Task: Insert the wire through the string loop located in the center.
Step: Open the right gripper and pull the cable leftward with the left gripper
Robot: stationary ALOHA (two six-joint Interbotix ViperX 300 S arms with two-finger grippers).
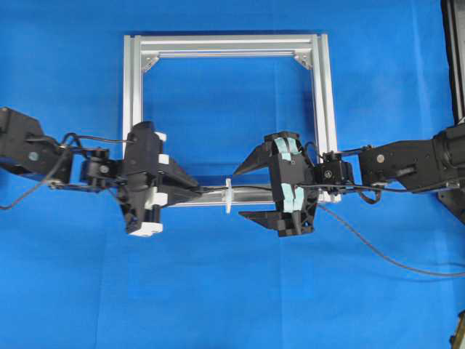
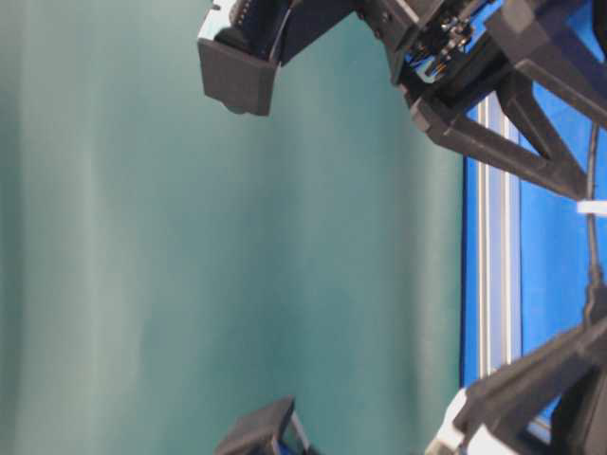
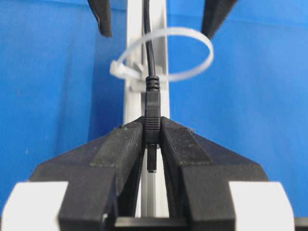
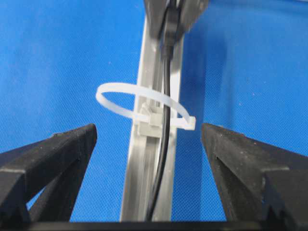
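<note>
Wire [image 3: 152, 103] through string loop [image 3: 163, 54]; left jaws clamp plug.

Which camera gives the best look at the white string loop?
The left wrist view: the string loop shows as a full open ring with the wire passing through. The right wrist view shows it too, slightly blurred. Overhead it is tiny; at table level only a white sliver shows.

Left hand [image 3: 153, 144] clamped tight, right hand [image 4: 149, 144] apparently spread wide, facing each other.
</note>
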